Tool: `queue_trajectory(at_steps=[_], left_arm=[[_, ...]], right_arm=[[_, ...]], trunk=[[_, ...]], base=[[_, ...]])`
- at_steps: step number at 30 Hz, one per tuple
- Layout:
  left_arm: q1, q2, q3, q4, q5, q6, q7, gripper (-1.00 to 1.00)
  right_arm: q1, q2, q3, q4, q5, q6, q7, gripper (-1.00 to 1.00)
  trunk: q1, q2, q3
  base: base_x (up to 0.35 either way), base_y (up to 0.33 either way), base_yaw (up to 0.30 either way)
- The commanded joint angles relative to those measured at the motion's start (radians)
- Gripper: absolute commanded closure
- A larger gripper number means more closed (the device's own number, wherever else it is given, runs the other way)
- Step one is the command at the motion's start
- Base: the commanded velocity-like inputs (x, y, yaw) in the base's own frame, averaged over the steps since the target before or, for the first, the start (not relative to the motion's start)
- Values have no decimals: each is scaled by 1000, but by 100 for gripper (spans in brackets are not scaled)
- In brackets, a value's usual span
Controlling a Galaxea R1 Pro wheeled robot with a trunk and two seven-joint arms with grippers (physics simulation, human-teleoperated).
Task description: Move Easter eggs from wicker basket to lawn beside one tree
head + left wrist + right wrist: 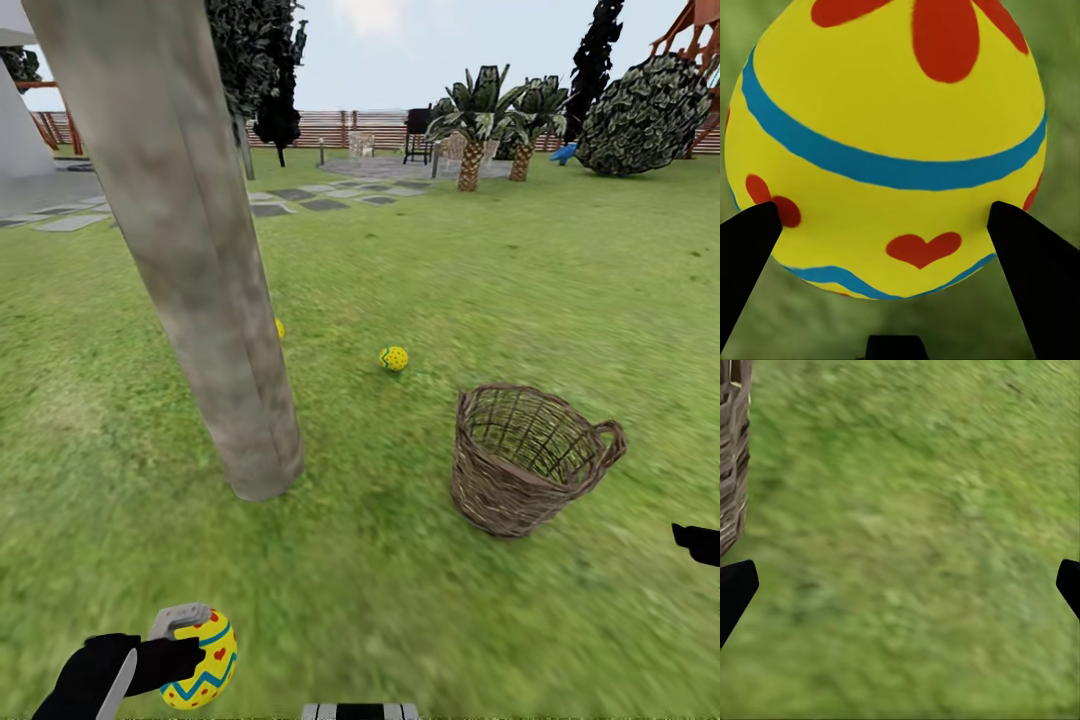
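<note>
A: Near the mottled grey-brown tree trunk (200,300), your left tool (185,650) pinches a yellow egg with blue bands and red hearts (889,150); a drop from height could roll it away.

B: Two yellow eggs (394,358) (279,328) lie by that trunk; the brown wicker basket (525,470) beside it looks empty. Your right tool (900,585) gapes, holding nothing. Open green lawn (400,600) all round.

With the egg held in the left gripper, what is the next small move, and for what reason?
Probably lower the left gripper and release its egg on the lawn by the tree. The basket looks empty, one egg lies on the grass beyond the trunk, and another peeks from behind it.
</note>
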Motion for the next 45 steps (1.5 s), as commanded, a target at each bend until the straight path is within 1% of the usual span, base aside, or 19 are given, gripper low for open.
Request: queue_trajectory(at_steps=[1,45], left_arm=[[0,0,1,-1,9,7,3,100],[0,-2,-5,8,9,5,4,100]], right_arm=[[-1,0,-1,-1,11,4,9,-100],[-1,1,-2,-1,10,6,9,-100]], trunk=[[0,-1,-5],[20,-11,-175]], base=[[0,0,0],[0,0,0]])
